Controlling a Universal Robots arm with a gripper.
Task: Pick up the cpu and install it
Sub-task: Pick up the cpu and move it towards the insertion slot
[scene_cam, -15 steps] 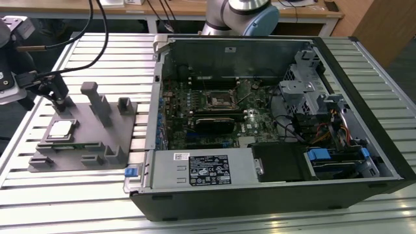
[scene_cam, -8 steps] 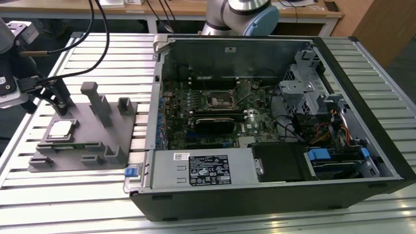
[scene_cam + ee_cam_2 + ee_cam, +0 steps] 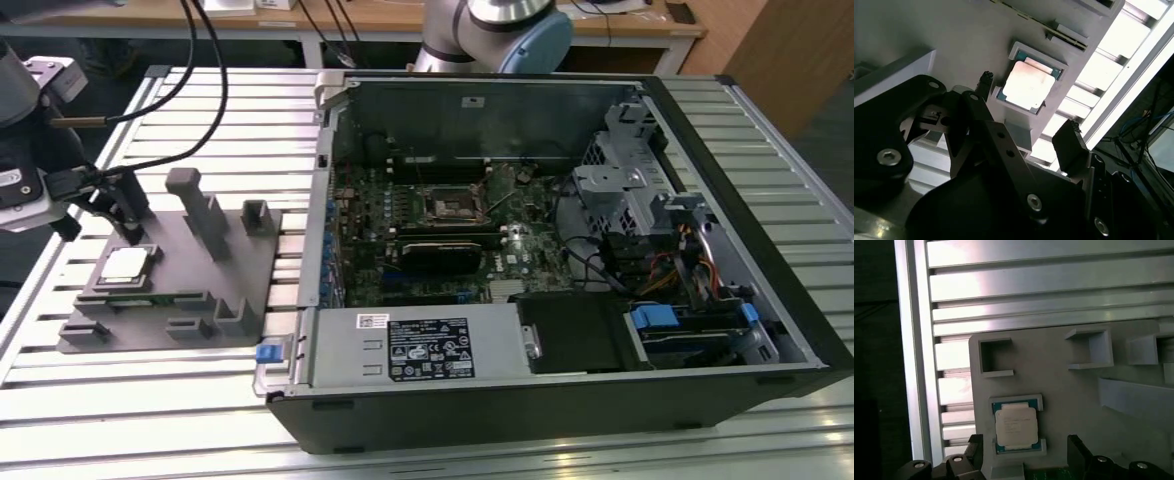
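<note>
The cpu (image 3: 124,265) is a small square chip with a pale silvery top. It lies flat in a shallow pocket of the grey fixture plate (image 3: 187,280) at the exterior view's left. My gripper (image 3: 100,220) hangs just above it, open, its two black fingers spread to either side of the chip. In both wrist views the cpu (image 3: 1026,85) (image 3: 1015,426) lies beyond the gripper (image 3: 1028,105) (image 3: 1025,442), between the fingertips (image 3: 1069,132) (image 3: 1074,442), with nothing held. The black socket frame (image 3: 451,205) sits on the motherboard inside the open computer case.
The open computer case (image 3: 747,180) takes up the exterior view's right, with a drive cage (image 3: 627,150), cables and power supply (image 3: 420,345) inside. Grey upright blocks (image 3: 200,210) rise from the fixture beside the chip. Everything rests on a slatted aluminium table (image 3: 160,420).
</note>
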